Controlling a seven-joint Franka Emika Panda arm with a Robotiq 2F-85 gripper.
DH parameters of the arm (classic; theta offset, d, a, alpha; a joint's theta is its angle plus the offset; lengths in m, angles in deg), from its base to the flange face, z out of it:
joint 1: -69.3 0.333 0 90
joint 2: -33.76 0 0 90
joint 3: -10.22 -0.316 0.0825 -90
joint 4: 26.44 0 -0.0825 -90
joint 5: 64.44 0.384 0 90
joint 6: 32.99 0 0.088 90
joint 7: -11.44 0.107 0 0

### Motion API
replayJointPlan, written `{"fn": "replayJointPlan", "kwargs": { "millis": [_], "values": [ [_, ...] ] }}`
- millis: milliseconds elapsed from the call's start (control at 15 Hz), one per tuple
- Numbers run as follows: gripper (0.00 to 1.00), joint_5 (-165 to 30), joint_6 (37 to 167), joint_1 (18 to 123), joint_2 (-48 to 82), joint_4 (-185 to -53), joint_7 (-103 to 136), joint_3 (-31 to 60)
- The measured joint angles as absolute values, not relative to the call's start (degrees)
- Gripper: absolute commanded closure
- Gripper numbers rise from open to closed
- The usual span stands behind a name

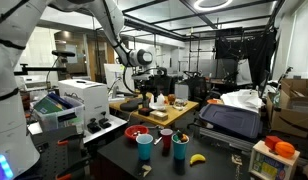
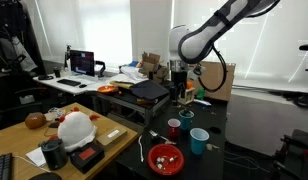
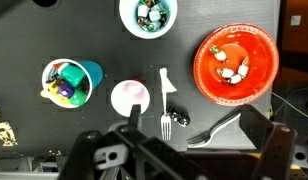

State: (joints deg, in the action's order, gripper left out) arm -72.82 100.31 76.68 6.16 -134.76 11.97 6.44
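One black table (image 3: 24, 40) below the gripper (image 2: 180, 90), broad and dark, bearing all the rest. Gripper hanging well above that surface in both exterior views, pointed straight down, jaws spread wide, gripping nothing and touching nothing. Next in size, a red bowl (image 3: 237, 65), ahead of the gripper and off to the right of the wrist view, with a few small pale and dark bits inside, well apart from the fingers. Then three cups, all upright. First a blue cup (image 3: 69, 82), ahead and to the left, stuffed with bright multicoloured pieces. Then a teal cup (image 3: 147, 15), farthest ahead at the top edge of the wrist view, with small mixed pieces in it. Last a red cup (image 3: 131, 97), nearest of the three, just ahead of the gripper and almost under it, its inside pale. Smaller still, the cutlery, lying flat on the table. Largest of it a silver fork (image 3: 219, 128), slanting out from near the gripper's right side toward the red bowl, short of its rim. Then a white utensil (image 3: 165, 90), just beside the red cup and running straight away from the gripper. Its tined end is closest of all to the gripper.
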Motion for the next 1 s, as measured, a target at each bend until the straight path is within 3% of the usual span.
{"fn": "replayJointPlan", "kwargs": {
  "millis": [1000],
  "values": [
    [0.0,-70.71,95.08,78.33,12.76,-135.07,16.95,5.93]
  ]
}}
